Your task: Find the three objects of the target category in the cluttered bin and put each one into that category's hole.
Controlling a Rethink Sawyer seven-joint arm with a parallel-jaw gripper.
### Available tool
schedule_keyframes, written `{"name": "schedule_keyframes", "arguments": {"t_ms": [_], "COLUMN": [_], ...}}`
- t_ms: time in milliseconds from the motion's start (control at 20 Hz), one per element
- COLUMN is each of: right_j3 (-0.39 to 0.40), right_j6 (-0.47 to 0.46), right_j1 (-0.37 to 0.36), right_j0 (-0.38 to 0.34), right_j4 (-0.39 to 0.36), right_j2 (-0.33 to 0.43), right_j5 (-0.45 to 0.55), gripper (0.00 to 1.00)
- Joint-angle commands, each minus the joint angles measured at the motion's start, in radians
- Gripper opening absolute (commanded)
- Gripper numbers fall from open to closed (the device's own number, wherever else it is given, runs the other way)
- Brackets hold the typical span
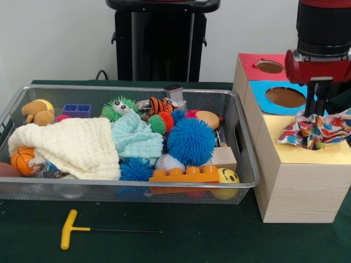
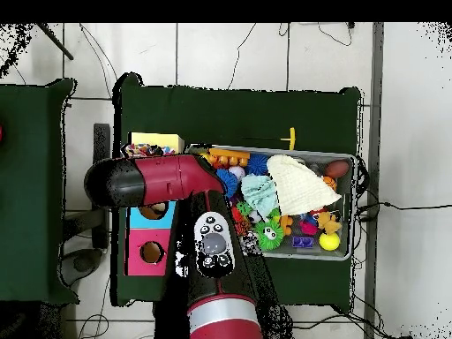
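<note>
A wooden box (image 1: 290, 192) with three holes stands to the right of the wire bin (image 1: 131, 186). Its top has a red panel (image 1: 249, 68), a blue panel (image 1: 260, 96) and a yellow panel (image 1: 329, 156). A multicoloured patterned cloth (image 1: 315, 131) lies bunched over the yellow panel's hole. My gripper (image 1: 316, 112) comes straight down onto it, shut on the cloth's top. In the bin lie a cream cloth (image 1: 71, 145) and a light blue cloth (image 1: 134, 137). In the overhead view the arm (image 2: 168, 181) hides the gripper; the patterned cloth (image 2: 146, 150) shows on the yellow panel (image 2: 163, 139).
The bin also holds a blue spiky ball (image 1: 191, 141), a green spiky ball (image 1: 118, 108), a baseball (image 1: 169, 163), an orange brick (image 1: 185, 175), a smiley ball (image 1: 226, 178), a small basketball (image 1: 23, 160) and a plush toy (image 1: 37, 111). A yellow-handled tool (image 1: 68, 230) lies before the bin.
</note>
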Motion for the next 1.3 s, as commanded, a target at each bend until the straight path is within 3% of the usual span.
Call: {"name": "schedule_keyframes", "arguments": {"t_ms": [50,650,1100,1300], "right_j3": [-0.068,-0.080,-0.129,-0.158], "right_j6": [0.037,0.014,-0.027,-0.053], "right_j1": [0.096,0.104,0.159,0.164], "right_j0": [-0.020,-0.035,-0.058,-0.067], "right_j4": [-0.022,-0.025,-0.039,-0.041], "right_j2": [0.071,0.083,0.104,0.111], "right_j5": [-0.079,-0.083,-0.100,-0.059], "gripper": [0.00,0.00,0.00,0.00]}}
